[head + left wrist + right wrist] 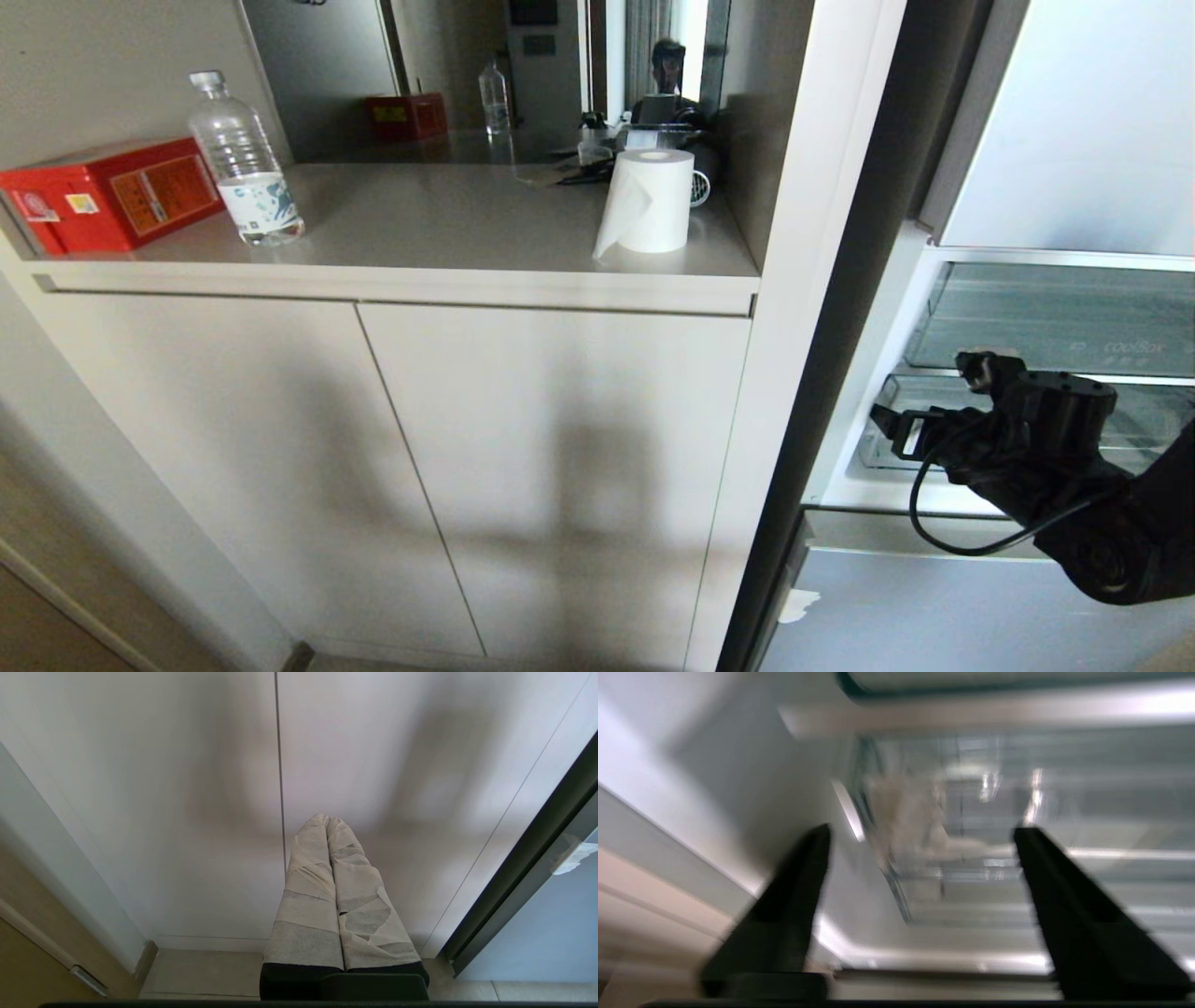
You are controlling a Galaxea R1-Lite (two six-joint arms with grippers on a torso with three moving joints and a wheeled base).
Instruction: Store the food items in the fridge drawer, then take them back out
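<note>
Two cabinet doors (pixel 392 467) beside the fridge drawer (pixel 896 439); right gripper (pixel 920 833) spread, empty.

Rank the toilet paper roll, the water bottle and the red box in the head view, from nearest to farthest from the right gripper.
Measured from the right gripper, low at the fridge on the right of the head view:
1. Toilet paper roll, at the countertop's right end.
2. Water bottle, toward the countertop's left.
3. Red box, at the far left edge, just beyond the bottle.

right arm (pixel 1102 504): black, looped black cable | left tool (pixel 327 823): fingers wrapped in whitish tape
</note>
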